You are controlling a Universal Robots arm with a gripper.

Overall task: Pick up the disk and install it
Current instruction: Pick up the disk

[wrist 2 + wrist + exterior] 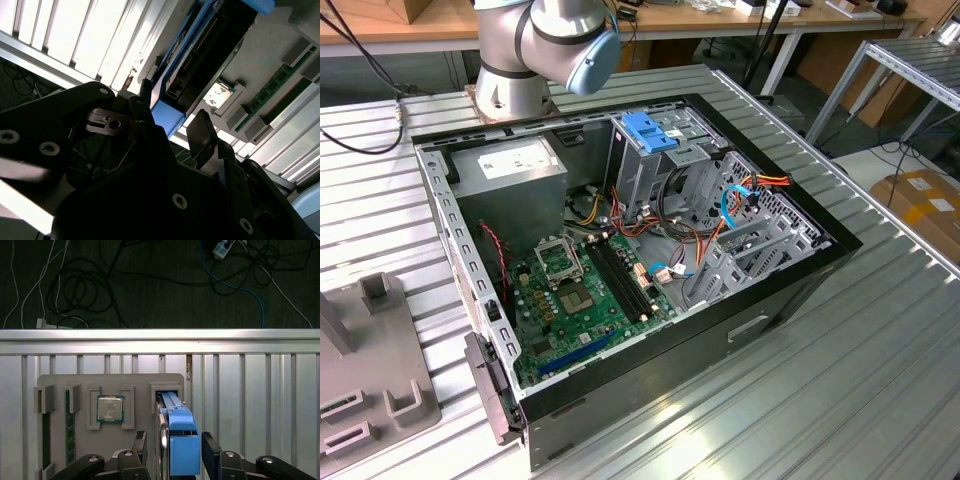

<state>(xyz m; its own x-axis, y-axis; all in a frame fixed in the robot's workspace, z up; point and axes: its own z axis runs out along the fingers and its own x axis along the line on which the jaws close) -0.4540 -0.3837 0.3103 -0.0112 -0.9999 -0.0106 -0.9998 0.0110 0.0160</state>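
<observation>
End effector (174,436) straddles disk (183,452) standing in grey holder (142,382).

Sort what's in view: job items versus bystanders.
Job: disk, standing in a slot of the grey tray; tool astride it, open; computer case with its blue-topped drive cage.
Lying about: processor chip and memory stick in the tray; cables on the floor.

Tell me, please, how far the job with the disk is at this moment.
Done: nothing yet. In hand: in the first wrist view the gripper straddles the disk, with a gap beside one finger, so it is not clamped. The disk stands on edge in a slot of the grey holder. Left: both lifting it and installing it in the open computer case.
</observation>
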